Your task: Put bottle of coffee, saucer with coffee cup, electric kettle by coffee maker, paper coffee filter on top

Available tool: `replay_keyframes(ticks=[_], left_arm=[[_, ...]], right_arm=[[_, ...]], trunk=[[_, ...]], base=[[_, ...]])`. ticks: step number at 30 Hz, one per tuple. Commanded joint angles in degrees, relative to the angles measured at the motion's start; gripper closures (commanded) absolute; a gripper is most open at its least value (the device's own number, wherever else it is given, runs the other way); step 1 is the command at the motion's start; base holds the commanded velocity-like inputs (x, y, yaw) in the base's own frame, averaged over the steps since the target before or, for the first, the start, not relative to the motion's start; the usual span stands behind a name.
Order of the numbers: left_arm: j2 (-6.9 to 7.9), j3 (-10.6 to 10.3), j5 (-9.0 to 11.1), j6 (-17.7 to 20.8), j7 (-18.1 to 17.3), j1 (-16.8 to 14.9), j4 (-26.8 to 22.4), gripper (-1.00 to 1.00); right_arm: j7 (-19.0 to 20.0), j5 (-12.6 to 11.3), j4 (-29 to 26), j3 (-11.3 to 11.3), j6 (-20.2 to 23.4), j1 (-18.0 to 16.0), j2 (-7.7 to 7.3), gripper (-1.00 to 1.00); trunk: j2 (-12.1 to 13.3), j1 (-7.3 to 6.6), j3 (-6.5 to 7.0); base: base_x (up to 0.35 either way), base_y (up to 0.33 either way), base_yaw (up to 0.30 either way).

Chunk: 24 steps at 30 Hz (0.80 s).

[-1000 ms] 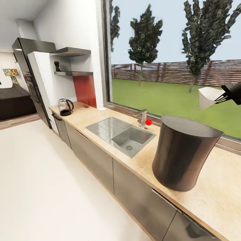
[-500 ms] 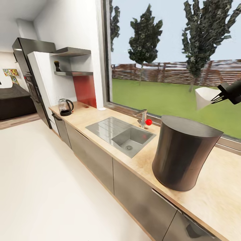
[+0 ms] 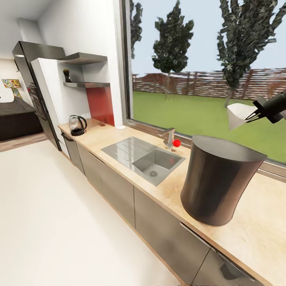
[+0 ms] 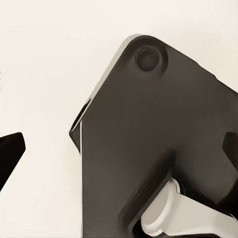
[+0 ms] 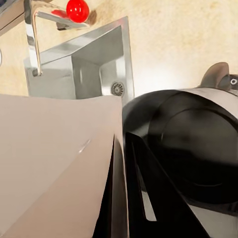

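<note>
A long wood-grain countertop point(image 3: 131, 167) runs under a wide window that looks onto grass, trees and a fence. A steel sink point(image 3: 143, 159) is set into it, with a tap point(image 3: 170, 139) and a red knob point(image 3: 176, 143) behind. The coffee maker point(image 3: 218, 180) stands upright on the countertop near the camera, right of the sink. Far down the counter, at its end, sits the kettle point(image 3: 77, 125), well apart from the coffee maker. Two dark shelves point(image 3: 85, 71) hang on the wall above it; a small dark item on the lower one may be the bottle of coffee point(image 3: 66, 75), too small to tell for sure.

The right gripper point(image 3: 254, 115) hangs in the air above and just right of the coffee maker's top, pinching a white paper filter point(image 3: 237, 115). The filter is clear of the rim, not touching it. In the right wrist view the filter point(image 5: 59, 163) lies against a dark finger point(image 5: 153, 188), with the coffee maker point(image 5: 193, 153) and the sink point(image 5: 94, 59) below it.

The left wrist view shows a dark robot part over a pale floor; whether that gripper is open or closed I cannot tell.
</note>
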Motion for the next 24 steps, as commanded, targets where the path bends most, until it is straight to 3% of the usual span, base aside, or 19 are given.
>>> replay_keyframes(ticks=[1,12,24], left_arm=[[-0.01,-0.03,0.57,-0.08,-0.37,0.01,-0.07,-1.0],[-0.02,-0.02,0.57,-0.08,-0.41,0.01,-0.07,-1.0],[-0.11,0.18,0.48,-0.19,-0.42,0.01,-0.07,-1.0]], right_arm=[[-0.6,-0.69,0.01,0.11,0.16,-0.07,-0.05,1.0],[-0.69,-0.65,0.04,0.12,0.16,-0.03,-0.02,1.0],[-2.98,-0.64,1.63,0.13,0.16,0.02,0.32,1.0]], trunk=[[-0.12,0.03,-0.21],[-0.12,0.03,-1.19],[-0.12,0.03,-1.28]], base=[[0.0,0.0,0.0],[0.0,0.0,0.0],[-0.052,-0.051,0.0]])
